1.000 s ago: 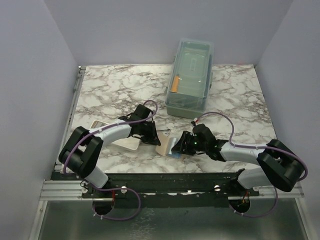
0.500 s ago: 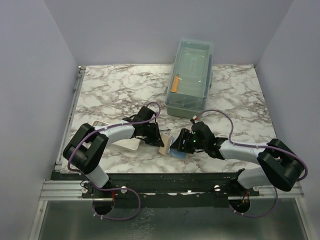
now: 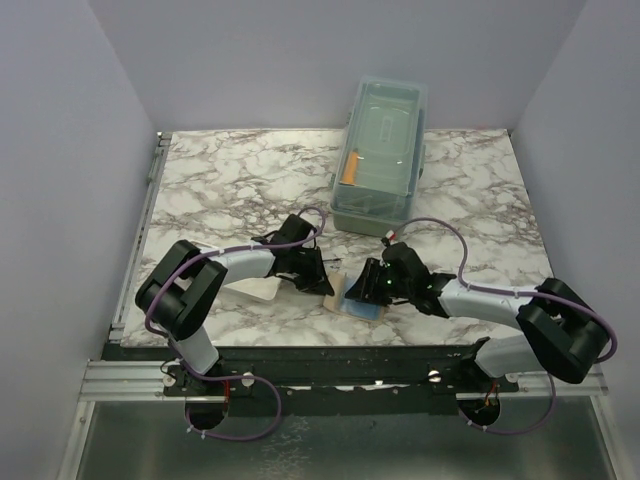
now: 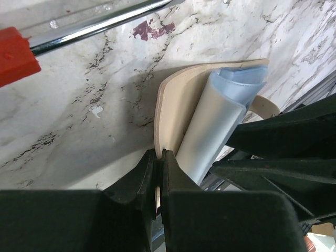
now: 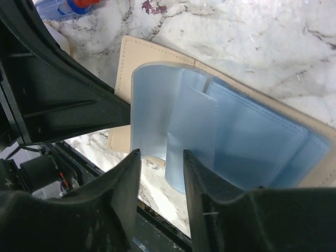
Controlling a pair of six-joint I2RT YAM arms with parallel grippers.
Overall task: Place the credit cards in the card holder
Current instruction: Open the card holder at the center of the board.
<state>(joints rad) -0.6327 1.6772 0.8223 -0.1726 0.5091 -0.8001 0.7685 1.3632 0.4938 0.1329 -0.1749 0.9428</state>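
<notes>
The card holder point(image 3: 345, 298), a tan wallet with light blue lining, lies open near the table's front edge. My left gripper point(image 3: 322, 283) is shut on the edge of its tan flap point(image 4: 173, 100) and holds that flap raised; in the left wrist view the gripper point(image 4: 158, 153) pinches it. My right gripper point(image 3: 366, 286) is open, and in its wrist view point(image 5: 160, 155) the jaws straddle the upright blue lining sleeves point(image 5: 236, 131) without closing on them. No credit card shows clearly in any view.
A translucent lidded box point(image 3: 380, 155) holding a short orange stick point(image 3: 347, 170) stands at the back. A white tray point(image 3: 250, 290) lies under the left arm. A screwdriver point(image 4: 94, 23) with a red handle lies just beyond the wallet.
My left gripper has moved right toward the right gripper, lowering the tan flap a little. The wallet has gone from partly folded to somewhat more open. The right gripper has stayed at the blue lining.
</notes>
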